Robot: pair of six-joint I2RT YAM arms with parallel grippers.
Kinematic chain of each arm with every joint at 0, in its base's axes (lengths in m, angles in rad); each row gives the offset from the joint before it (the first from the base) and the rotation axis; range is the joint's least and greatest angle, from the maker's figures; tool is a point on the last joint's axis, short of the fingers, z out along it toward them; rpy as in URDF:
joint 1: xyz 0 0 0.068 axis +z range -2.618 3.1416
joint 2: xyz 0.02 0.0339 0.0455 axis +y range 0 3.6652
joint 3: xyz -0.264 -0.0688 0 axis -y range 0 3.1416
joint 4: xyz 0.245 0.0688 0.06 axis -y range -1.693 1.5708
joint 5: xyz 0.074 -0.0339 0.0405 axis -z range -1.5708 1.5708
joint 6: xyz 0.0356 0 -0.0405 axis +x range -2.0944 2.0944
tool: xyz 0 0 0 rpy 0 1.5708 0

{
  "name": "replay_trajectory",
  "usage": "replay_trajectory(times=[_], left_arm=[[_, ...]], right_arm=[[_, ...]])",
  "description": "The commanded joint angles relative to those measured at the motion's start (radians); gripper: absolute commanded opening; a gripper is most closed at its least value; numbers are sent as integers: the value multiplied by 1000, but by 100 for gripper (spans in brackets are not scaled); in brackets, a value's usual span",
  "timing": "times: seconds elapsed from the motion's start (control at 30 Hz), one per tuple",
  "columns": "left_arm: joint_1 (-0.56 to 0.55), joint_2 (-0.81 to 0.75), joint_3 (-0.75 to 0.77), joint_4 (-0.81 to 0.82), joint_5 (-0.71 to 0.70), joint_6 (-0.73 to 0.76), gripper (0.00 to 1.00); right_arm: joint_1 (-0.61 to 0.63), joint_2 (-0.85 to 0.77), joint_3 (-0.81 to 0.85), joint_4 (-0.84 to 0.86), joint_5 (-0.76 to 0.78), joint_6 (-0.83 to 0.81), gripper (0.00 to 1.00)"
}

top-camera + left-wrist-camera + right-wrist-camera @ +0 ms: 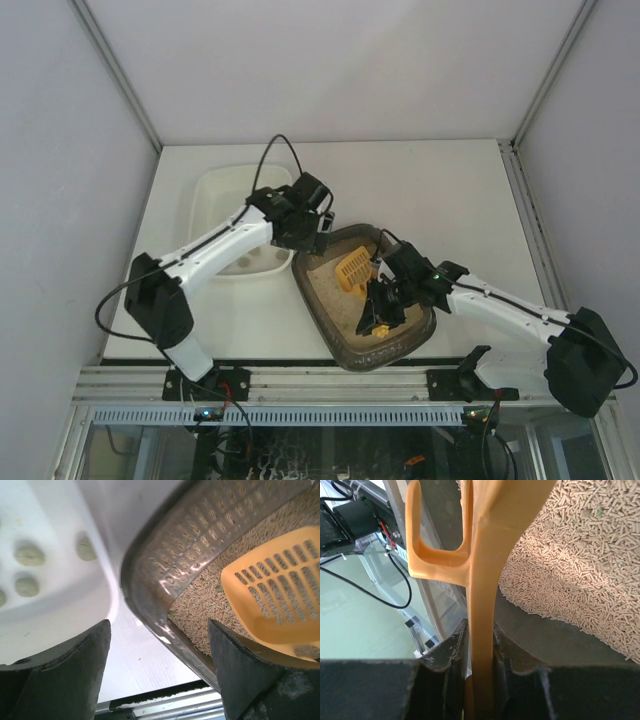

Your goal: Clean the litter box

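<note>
– On the worktop point(430, 190), where does the litter box point(385, 358) sit?
– Near the front edge, between the two arms and turned at an angle. One corner is just beside the white tray point(225, 190) to its left. Pale pellet litter point(580, 570) covers its floor.
– And the left gripper point(157, 645)?
– Spread wide, its fingers point(75, 680) straddling the box's ribbed corner rim. One finger is on the tray side, the other over the litter. Whether it touches the rim, I cannot tell.
– The right gripper point(480, 645)?
– Clamped narrow on the handle of the yellow scoop point(352, 268), over the box's near half. The slotted blade lies toward the far end of the box, over the litter.
– Anything in the white tray?
– A few pale round lumps point(29, 555) on its floor.
</note>
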Motion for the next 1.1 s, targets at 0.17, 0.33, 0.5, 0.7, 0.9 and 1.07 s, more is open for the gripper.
replay_trajectory(times=[0.17, 0.33, 0.5, 0.7, 0.9, 1.07], left_arm=[[112, -300, -157, 132, -46, 7, 84], [129, -368, -220, 173, -48, 10, 85], [144, -356, -195, 156, -36, 13, 85], [150, -362, -177, 151, -69, 44, 86], [178, -457, -182, 182, -179, 159, 85], [184, -628, -304, 254, -349, 274, 86]], right_arm=[[-5, 96, 0, 77, -82, -58, 11], [-5, 76, 52, -16, 7, -88, 67], [-1, 32, 162, -193, 167, -133, 82], [84, 14, 306, -365, 370, -131, 87], [182, 9, 354, -375, 584, -62, 100], [203, -45, 360, -289, 674, -30, 100]])
